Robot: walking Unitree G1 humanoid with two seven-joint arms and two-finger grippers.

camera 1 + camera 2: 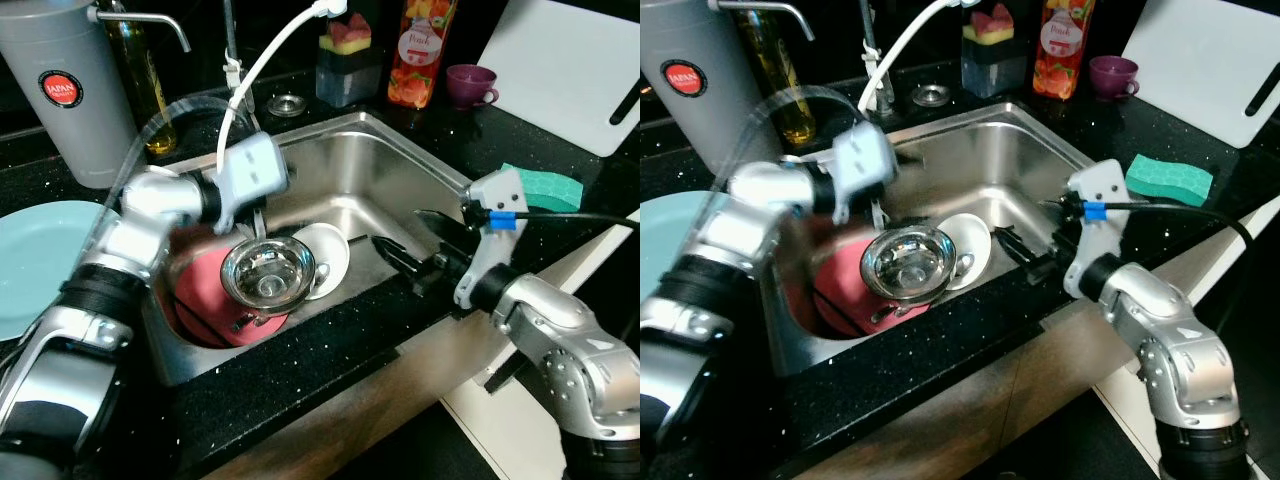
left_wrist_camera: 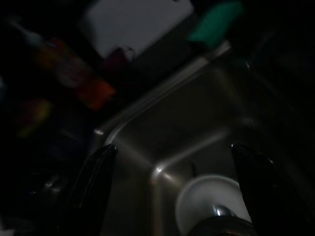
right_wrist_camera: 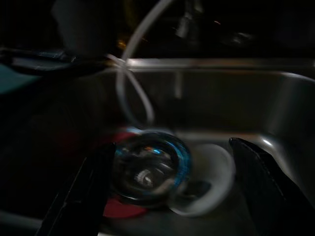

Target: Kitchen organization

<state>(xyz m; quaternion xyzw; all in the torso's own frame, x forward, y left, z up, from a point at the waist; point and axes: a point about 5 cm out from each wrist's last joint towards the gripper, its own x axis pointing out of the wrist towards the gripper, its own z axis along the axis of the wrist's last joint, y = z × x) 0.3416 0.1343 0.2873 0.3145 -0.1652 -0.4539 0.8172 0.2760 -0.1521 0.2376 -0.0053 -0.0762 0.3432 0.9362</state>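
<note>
Dishes in the sink (image 1: 400, 150) are being approached.
The steel bowl (image 1: 268, 270), stacked on a red plate (image 1: 205, 290), is being flanked by the left gripper (image 2: 172, 167) and right gripper (image 1: 405, 240), both spread apart, probably for lifting.

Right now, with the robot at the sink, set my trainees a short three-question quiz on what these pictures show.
1. True or false: the steel bowl lies on the counter.
2. What does the steel bowl rest on?
A. green sponge
B. red plate
C. purple cup
3. Fill in: both grippers' fingers are ____, left gripper over the sink, right gripper at its right side.

Key: 1 false, it is in the sink; 2 B; 3 open.
</note>
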